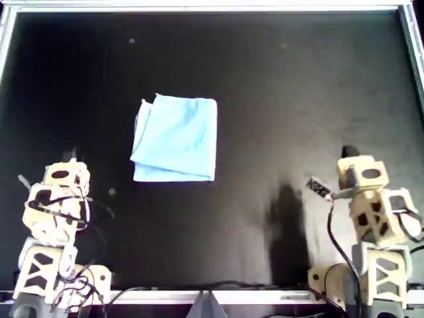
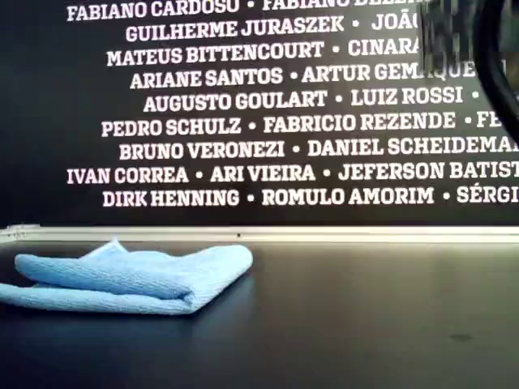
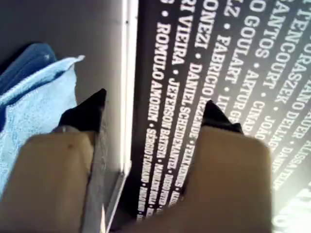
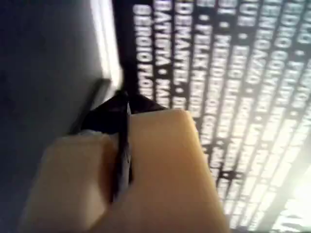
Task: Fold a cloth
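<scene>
Cloth (image 1: 175,139) lies folded on tabletop (image 1: 278,99), left of centre in overhead view. Left end effector (image 3: 153,114) gapes, empty; right end effector (image 4: 124,104) pinched closed, empty. Fold looks finished; best keep arms clear.

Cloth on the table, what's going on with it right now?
Nothing is holding it. The cloth lies folded on the black table, in the overhead view's left half. Both arms sit back near that view's bottom edge: the left gripper has its jaws apart and empty, the right gripper has its jaws shut on nothing.
</scene>
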